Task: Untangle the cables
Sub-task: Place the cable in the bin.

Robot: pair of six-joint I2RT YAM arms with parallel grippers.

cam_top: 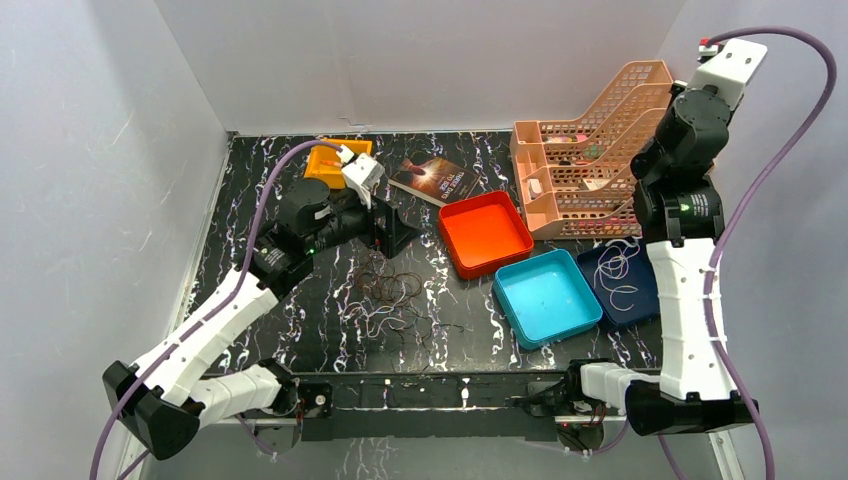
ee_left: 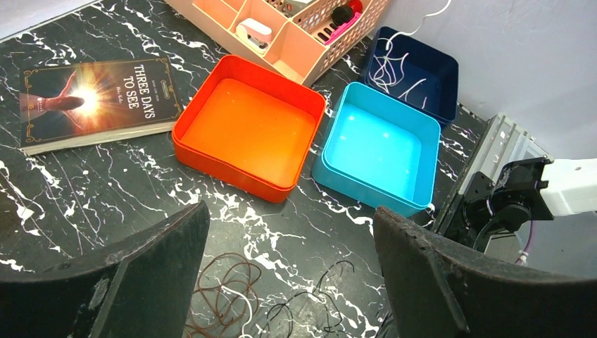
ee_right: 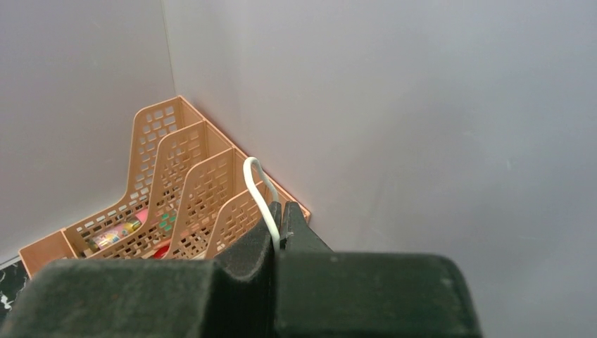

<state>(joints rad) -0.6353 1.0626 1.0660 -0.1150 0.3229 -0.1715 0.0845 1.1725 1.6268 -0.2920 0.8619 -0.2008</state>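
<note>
on the black marbled table point(cam_top: 320, 330), just ahead of the arm bases, the dark cables point(cam_top: 390, 300) lie in a loose tangle of brown and black loops. the left gripper point(ee_left: 290, 215) hangs over the far edge of this tangle, its fingers spread wide and holding nothing. right of the tangle an orange tray point(cam_top: 485, 235), a light blue tray point(cam_top: 547, 297) and a navy tray point(cam_top: 640, 305) stand side by side in a diagonal row. the white cable point(cam_top: 618, 270) lies in loose coils inside the navy tray. behind the trays stands a peach lattice organiser point(cam_top: 580, 170), and a book point(cam_top: 435, 180) lies flat left of the orange tray. the right gripper point(ee_right: 277, 229) stands high near the back corner, its fingers closed on a short loop of the white cable, which arches above the tips. a white strand rises out of the navy tray in the left wrist view and probably joins this loop, though it is too thin to trace.
</note>
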